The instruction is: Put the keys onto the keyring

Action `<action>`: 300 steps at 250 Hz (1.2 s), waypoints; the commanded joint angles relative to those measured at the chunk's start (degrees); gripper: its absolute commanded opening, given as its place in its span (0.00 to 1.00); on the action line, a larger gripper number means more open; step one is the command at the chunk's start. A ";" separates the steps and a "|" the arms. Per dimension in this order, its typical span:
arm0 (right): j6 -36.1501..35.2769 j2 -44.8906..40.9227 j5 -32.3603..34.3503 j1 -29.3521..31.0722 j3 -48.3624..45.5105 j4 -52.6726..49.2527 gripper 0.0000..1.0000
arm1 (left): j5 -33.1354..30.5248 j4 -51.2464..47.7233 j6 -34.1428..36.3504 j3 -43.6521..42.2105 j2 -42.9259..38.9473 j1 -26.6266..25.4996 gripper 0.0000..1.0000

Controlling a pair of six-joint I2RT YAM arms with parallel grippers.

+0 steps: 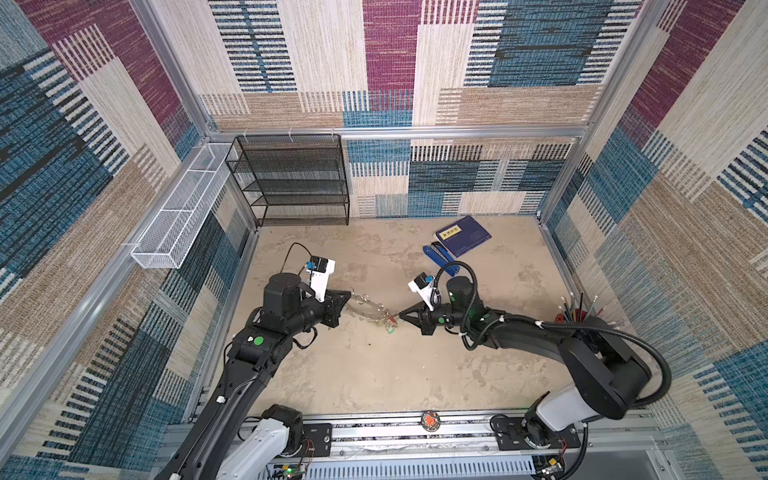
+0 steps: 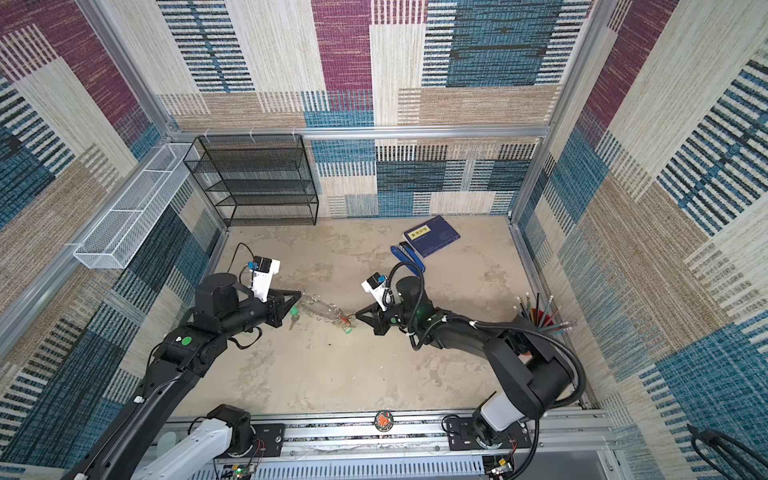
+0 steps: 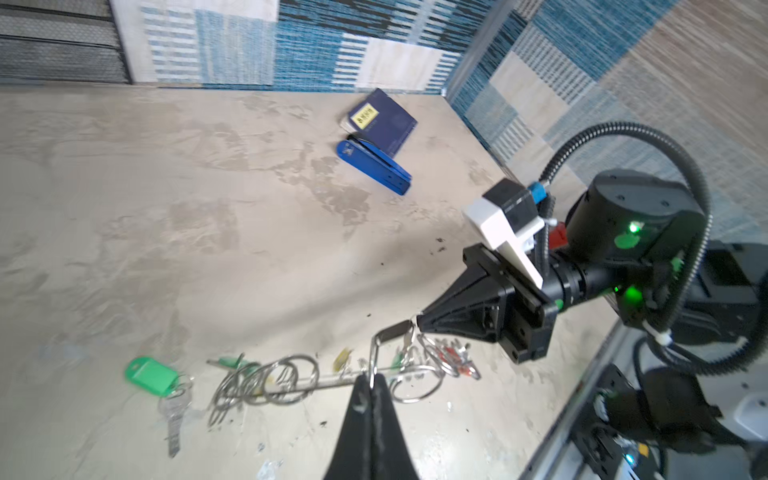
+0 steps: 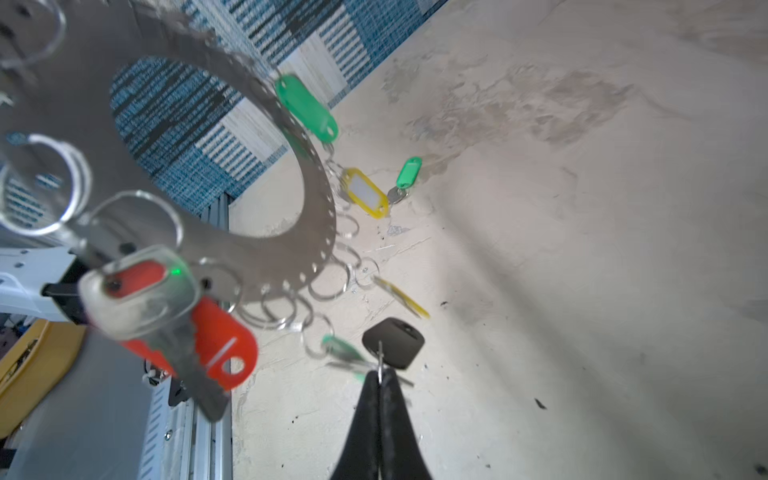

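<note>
**Two grippers shut, keyring [image 1: 369, 309] held up between them**

The keyring is seen raised off the table [image 1: 374, 374], between the two arms near the middle of the workspace in both top views. In the right wrist view its grey disc is shown from below, rimmed with split rings and with green, yellow and red tags. The left gripper [image 1: 350, 296] is closed, its fingers pinched on thin metal at the keyring's edge (whether the disc itself or one of its split rings cannot be told). The right gripper [image 1: 400, 315] is likewise closed, and the black-tagged key [image 4: 393, 341] is clamped at its fingertips, just beside the keyring's rim. The green-tagged key [image 3: 148, 374] is seen lying flat on the table near the left gripper's tip, gripped by nothing. A blue book [image 1: 463, 235] and a blue stapler [image 1: 438, 257] are seen farther back, well apart from the keys.
</note>
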 commanded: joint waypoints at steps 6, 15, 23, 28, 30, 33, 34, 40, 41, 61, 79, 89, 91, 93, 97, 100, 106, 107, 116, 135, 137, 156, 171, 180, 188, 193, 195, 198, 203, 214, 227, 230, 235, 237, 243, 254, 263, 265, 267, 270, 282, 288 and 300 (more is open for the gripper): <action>5.31 -8.30 -1.94 -2.56 -3.05 2.70 0.00 | 5.07 4.69 6.46 2.57 3.00 -3.15 0.00; 5.53 -10.97 -1.61 -3.23 -3.25 1.47 0.00 | 4.68 4.44 7.96 3.26 4.11 -4.54 0.00; 5.64 -13.23 -1.57 -3.89 -3.51 0.47 0.00 | 4.16 4.13 9.36 4.03 5.12 -5.83 0.00; 5.86 -14.67 -1.34 -4.34 -3.61 -0.13 0.00 | 3.91 3.96 10.27 4.41 5.68 -6.60 0.00; 5.91 -15.13 -1.28 -4.50 -3.62 -0.39 0.00 | 3.73 3.89 10.59 4.58 5.91 -6.91 0.00; 6.10 -15.94 -1.06 -4.73 -3.72 -0.76 0.00 | 3.49 3.94 10.96 4.78 6.29 -7.40 0.00; 6.18 -16.21 -1.04 -4.82 -3.78 -0.83 0.00 | 3.42 3.93 11.15 4.86 6.40 -7.50 0.00; 6.38 -17.74 -0.82 -5.43 -3.78 -1.56 0.00 | 3.01 4.00 11.85 5.22 7.05 -8.38 0.00; 6.45 -17.99 -0.74 -5.56 -3.85 -1.66 0.00 | 2.96 4.01 11.99 5.30 7.18 -8.56 0.00; 7.22 -22.37 0.34 -7.72 -3.61 -4.45 0.00 | 3.58 4.86 13.52 6.40 9.25 -10.59 0.00; 6.95 -24.82 1.03 -8.68 -2.63 -7.20 0.00 | 5.22 6.56 14.16 7.02 10.76 -11.95 0.00; 6.50 -26.02 1.00 -8.78 -1.82 -8.59 0.00 | 5.78 7.62 14.43 7.17 11.39 -12.74 0.00; 6.40 -26.23 0.96 -8.84 -1.68 -8.84 0.00 | 5.89 7.89 14.46 7.21 11.54 -12.88 0.00; 6.36 -26.37 0.88 -8.83 -1.47 -9.12 0.00 | 5.96 8.11 14.49 7.22 11.64 -12.99 0.00; 6.17 -26.64 0.66 -8.81 -1.11 -9.62 0.00 | 6.21 8.54 14.57 7.26 11.88 -13.25 0.00; 5.96 -26.81 0.57 -8.76 -0.87 -10.06 0.00 | 6.43 8.82 14.63 7.30 12.07 -13.45 0.00; 5.55 -27.10 0.50 -8.73 -0.20 -11.04 0.00 | 6.91 9.45 14.78 7.38 12.45 -13.77 0.00; 5.42 -27.15 0.53 -8.75 -0.04 -11.28 0.00 | 6.98 9.55 14.81 7.39 12.52 -13.80 0.00; 4.70 -27.42 0.35 -8.73 1.06 -12.93 0.00 | 7.51 10.23 15.05 7.61 13.13 -14.25 0.00; 3.51 -27.82 -0.12 -8.70 2.70 -15.74 0.00 | 7.90 11.49 15.30 8.24 14.68 -15.30 0.00; 3.41 -27.86 -0.22 -8.71 2.83 -15.98 0.00 | 7.89 11.55 15.36 8.33 14.86 -15.39 0.00; 2.79 -28.00 -0.95 -8.60 3.69 -17.46 0.00 | 7.52 12.17 15.81 9.60 16.88 -16.36 0.00; 2.41 -27.86 -1.51 -8.36 4.15 -18.54 0.00 | 7.26 12.47 15.93 10.78 18.69 -16.95 0.00; 1.99 -27.66 -1.73 -7.99 4.54 -19.42 0.00 | 6.53 12.67 16.04 11.46 19.53 -17.40 0.00; 1.48 -27.56 -1.51 -7.57 5.00 -20.39 0.00 | 5.33 13.09 16.21 11.85 20.23 -17.85 0.00; 1.14 -27.43 -1.33 -7.18 5.33 -20.98 0.00 | 4.56 13.31 16.38 12.09 20.52 -18.11 0.00; 1.00 -27.37 -1.21 -7.06 5.38 -21.23 0.00 | 4.27 13.33 16.49 12.19 20.74 -18.18 0.00; 0.84 -27.31 -1.08 -6.88 5.55 -21.56 0.00 | 3.85 13.37 16.57 12.36 21.02 -18.37 0.00; 0.57 -27.22 -0.95 -6.56 5.78 -22.15 0.00 | 3.21 13.34 16.84 12.68 21.25 -18.57 0.00; 0.22 -26.99 -0.91 -6.20 6.12 -22.87 0.00 | 2.04 13.10 17.28 13.34 22.01 -19.17 0.00; -0.03 -26.54 -0.93 -5.71 6.62 -23.33 0.00 | 1.56 13.07 17.83 13.82 22.65 -19.84 0.00; -0.07 -26.47 -1.03 -5.58 6.67 -23.38 0.00 | 1.47 13.07 18.04 13.89 22.75 -20.01 0.00; -0.19 -26.27 -1.19 -5.33 6.84 -23.47 0.00 | 1.01 13.00 18.32 13.99 22.88 -20.36 0.00; -0.21 -26.14 -1.24 -5.23 6.90 -23.54 0.00 | 0.81 12.99 18.47 14.03 22.93 -20.50 0.00; -0.25 -25.86 -1.16 -4.96 7.20 -23.57 0.00 | 0.02 12.90 18.90 14.07 23.02 -21.00 0.00; -0.34 -25.29 -1.15 -4.44 7.60 -23.65 0.00 | -1.53 12.81 19.78 14.16 23.04 -21.88 0.00; -0.34 -24.95 -1.22 -4.12 7.85 -23.59 0.00 | -2.77 12.72 20.50 14.12 22.96 -22.53 0.00; -0.34 -24.75 -1.31 -4.01 7.88 -23.31 0.00 | -3.15 12.72 20.66 14.15 22.95 -22.71 0.00; -0.36 -24.68 -1.31 -4.00 7.99 -23.52 0.00 | -3.44 12.72 20.81 14.12 22.89 -22.85 0.00; -0.35 -24.59 -1.37 -3.87 7.97 -23.56 0.00 | -3.90 12.72 21.00 14.08 22.87 -23.02 0.00; -0.20 -24.19 -1.30 -3.59 8.01 -23.27 0.00 | -5.22 12.84 21.66 13.83 22.61 -23.62 0.00; -0.11 -24.14 -1.12 -3.50 7.94 -23.01 0.00 | -5.79 13.05 21.86 13.60 22.41 -23.89 0.00; 0.15 -24.04 -0.68 -3.54 7.76 -22.61 0.00 | -6.78 13.24 22.38 13.22 21.99 -24.27 0.00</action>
